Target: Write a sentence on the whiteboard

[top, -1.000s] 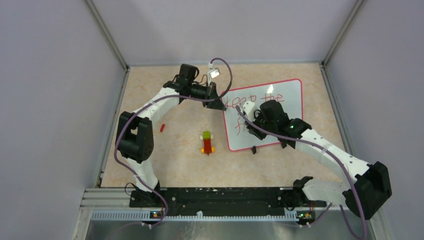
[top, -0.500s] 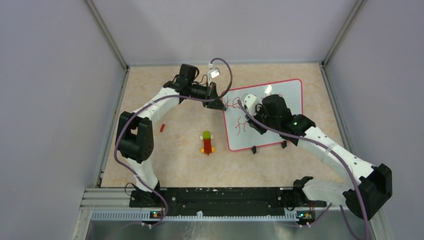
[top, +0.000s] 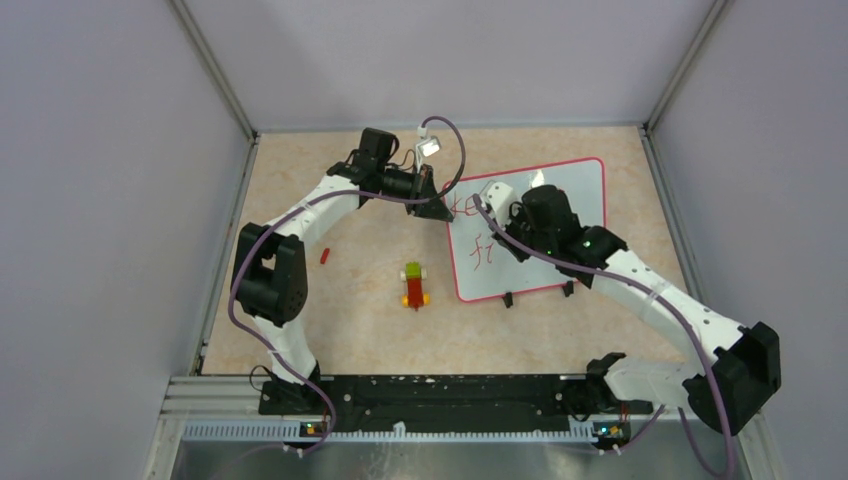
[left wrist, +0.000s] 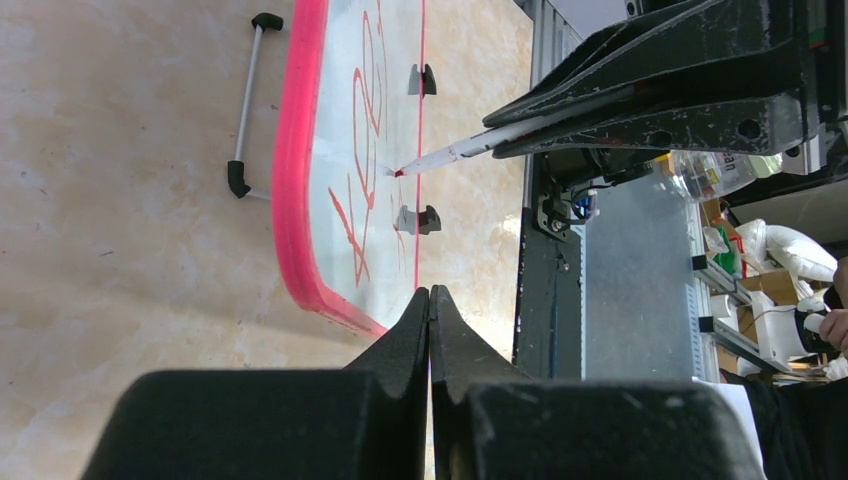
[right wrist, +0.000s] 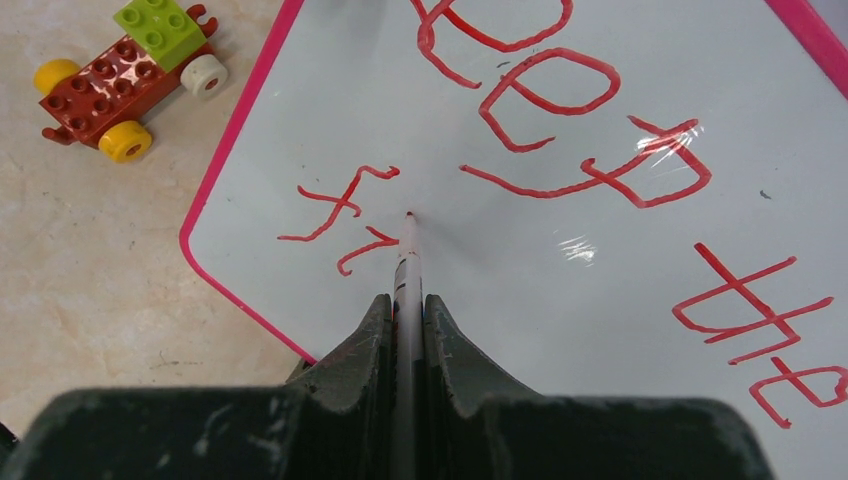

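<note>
Our right jaws clamp the marker [right wrist: 407, 262], tip just off the whiteboard [right wrist: 560, 350] mid second line, left jaws pressed together empty; next stroke likely needs steady contact.

The top view looks down from above; both wrist views sit close and low, sharing the whiteboard [right wrist: 600, 330] with it.

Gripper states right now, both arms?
Left gripper: closed, holding nothing.
Right gripper: closed on the marker.
</note>
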`<state>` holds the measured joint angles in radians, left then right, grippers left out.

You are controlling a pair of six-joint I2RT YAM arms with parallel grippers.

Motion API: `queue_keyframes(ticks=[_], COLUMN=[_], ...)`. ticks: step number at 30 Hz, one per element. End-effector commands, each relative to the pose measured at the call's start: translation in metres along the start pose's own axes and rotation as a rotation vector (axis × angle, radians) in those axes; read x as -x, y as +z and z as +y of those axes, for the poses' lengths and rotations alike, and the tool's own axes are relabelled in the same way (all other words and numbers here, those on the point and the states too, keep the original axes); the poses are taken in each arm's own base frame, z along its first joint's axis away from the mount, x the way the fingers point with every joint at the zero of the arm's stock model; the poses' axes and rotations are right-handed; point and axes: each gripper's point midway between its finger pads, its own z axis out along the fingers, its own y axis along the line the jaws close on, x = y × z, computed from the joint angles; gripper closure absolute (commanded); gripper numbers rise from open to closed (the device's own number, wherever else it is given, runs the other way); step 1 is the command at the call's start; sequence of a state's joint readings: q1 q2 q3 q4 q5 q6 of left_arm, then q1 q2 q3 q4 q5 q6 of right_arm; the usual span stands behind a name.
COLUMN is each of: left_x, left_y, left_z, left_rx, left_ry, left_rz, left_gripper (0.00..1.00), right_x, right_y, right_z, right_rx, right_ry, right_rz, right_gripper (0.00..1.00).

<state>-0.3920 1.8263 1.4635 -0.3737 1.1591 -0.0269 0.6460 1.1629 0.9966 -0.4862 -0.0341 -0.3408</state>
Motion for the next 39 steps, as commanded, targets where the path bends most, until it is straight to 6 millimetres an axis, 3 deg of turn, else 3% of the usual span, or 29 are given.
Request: queue_keyframes(ticks=[1,5,12,16,29,39], left_x=[0.004,0.004,0.004,0.005,0.005,0.006], left_y=[0.0,0.001,0.0,0.0,0.0,-0.001], left_z=[-0.005,-0.004,-0.004,-0.005,-0.006,-0.006], left_rx=[-0.015,-0.015,-0.013,-0.012,-0.009,-0.009], left_ry=[0.046,0.045,0.044,0.049,0.051,0.051], left_rz=[-0.009,-0.009,-0.009,-0.011,-0.012,-0.012], left_gripper=[1.0,1.0,1.0,1.0,1.0,1.0], right_x=[0.002,-0.003,0.012,0.009,-0.012,-0.013], right_y=[0.004,0.001,-0.018,-0.025,-0.009,0.0], right_z=[-0.006,-0.003,-0.001,0.0,0.002,-0.006], right_rx=[-0.031,-0.022,-0.006,-0.009,-0.012,-0.058], right_ry=[-0.016,-0.014,-0.007,0.0,-0.013,-0.013], right_rz=[-0.009,-0.003,-0.045,-0.049,0.004,0.008], right_gripper=[1.0,1.0,1.0,1.0,1.0,1.0])
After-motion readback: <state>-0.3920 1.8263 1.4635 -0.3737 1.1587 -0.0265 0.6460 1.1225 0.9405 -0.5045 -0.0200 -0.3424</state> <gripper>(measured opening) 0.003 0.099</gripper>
